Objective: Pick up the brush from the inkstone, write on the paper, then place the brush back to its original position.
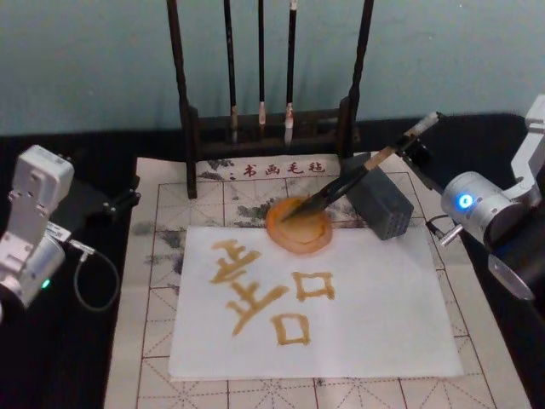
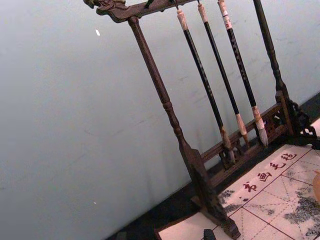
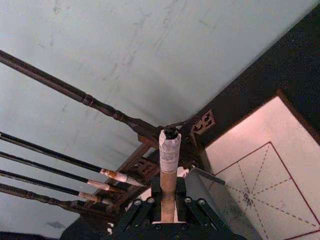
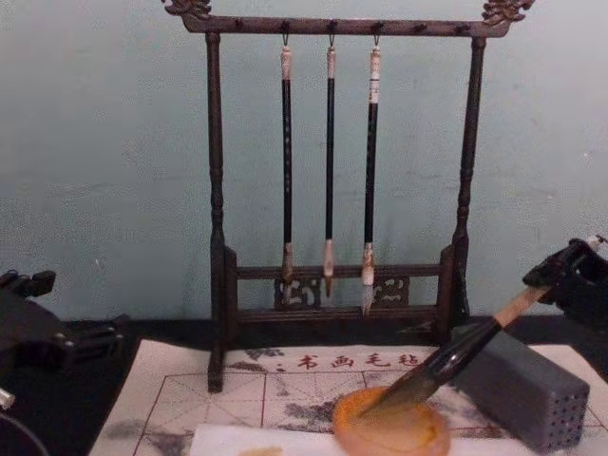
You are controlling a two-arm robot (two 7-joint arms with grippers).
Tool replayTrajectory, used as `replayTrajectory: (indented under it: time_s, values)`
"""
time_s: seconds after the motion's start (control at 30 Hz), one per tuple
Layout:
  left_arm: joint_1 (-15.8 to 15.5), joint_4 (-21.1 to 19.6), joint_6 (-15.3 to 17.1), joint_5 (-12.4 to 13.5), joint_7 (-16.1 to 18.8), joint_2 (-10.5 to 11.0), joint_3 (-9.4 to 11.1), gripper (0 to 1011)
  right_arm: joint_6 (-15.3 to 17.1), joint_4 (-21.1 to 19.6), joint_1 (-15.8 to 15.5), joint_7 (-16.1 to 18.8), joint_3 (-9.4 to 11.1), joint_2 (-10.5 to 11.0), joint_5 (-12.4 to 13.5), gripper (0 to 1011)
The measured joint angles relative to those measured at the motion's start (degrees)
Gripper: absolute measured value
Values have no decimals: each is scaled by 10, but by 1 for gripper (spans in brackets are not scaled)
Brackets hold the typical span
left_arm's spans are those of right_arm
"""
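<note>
Thick tan-handled, black-ferruled brush (image 1: 349, 183): tip in round amber inkstone dish (image 1: 298, 248), R gripper (image 1: 415, 143) clamped near taped end. Prob light, stiff shaft, soft tip; grip upper handle. L gripper (image 1: 119, 203) parked left, state unclear.

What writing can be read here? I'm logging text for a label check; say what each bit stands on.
"书画毛毡": printed in red on the felt mat's far edge, in front of the brush rack.
Orange-brown brushed strokes on the paper: characters, too loosely formed to read.
The grey block, the inkstone, the brush and the right gripper holding its taped end: no text readable.
</note>
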Motion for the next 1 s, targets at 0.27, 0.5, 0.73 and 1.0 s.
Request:
replayTrajectory:
  time_s: [0.27, 0.5, 0.73, 1.0]
  values:
    - [0, 0, 0, 0, 0, 0, 0, 1001, -6, 4, 5, -5, -12, 4, 6, 184]
    - [0, 0, 0, 0, 0, 0, 0, 1001, -15, 6, 7, -10, -20, 7, 11, 184]
    - [0, 0, 0, 0, 0, 0, 0, 1001, -20, 6, 9, -13, -27, 11, 15, 184]
    - [0, 0, 0, 0, 0, 0, 0, 1001, -19, 6, 9, -13, -26, 11, 15, 184]
